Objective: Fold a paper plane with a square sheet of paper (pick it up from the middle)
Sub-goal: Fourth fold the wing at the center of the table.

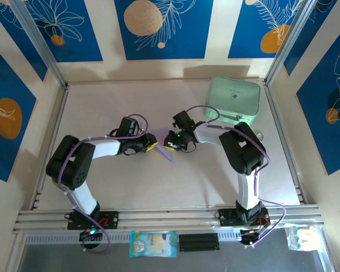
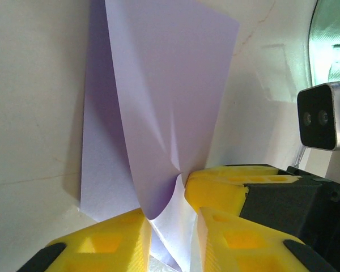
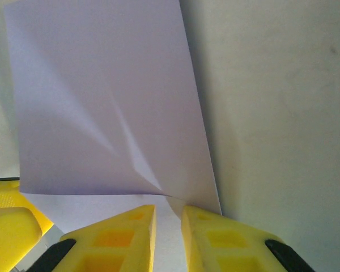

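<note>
The sheet of paper (image 1: 168,153) is pale lilac and lies partly folded at the middle of the table, between the two grippers. In the left wrist view one flap of the sheet (image 2: 164,102) curls up off the layer beneath it. My left gripper (image 2: 173,238) is part open at its lower edge, and a yellow finger of the right gripper (image 2: 226,184) presses in beside it. In the right wrist view the sheet (image 3: 102,102) bends up from a crease that runs into my right gripper (image 3: 168,226), which is part open. From above, the left gripper (image 1: 151,145) and right gripper (image 1: 171,140) almost touch.
A mint-green rounded case (image 1: 233,101) sits at the back right of the table. Metal rails (image 1: 158,215) run along the near edge, with a small packet (image 1: 153,243) below them. The right wrist camera (image 2: 323,116) hangs close to the left gripper.
</note>
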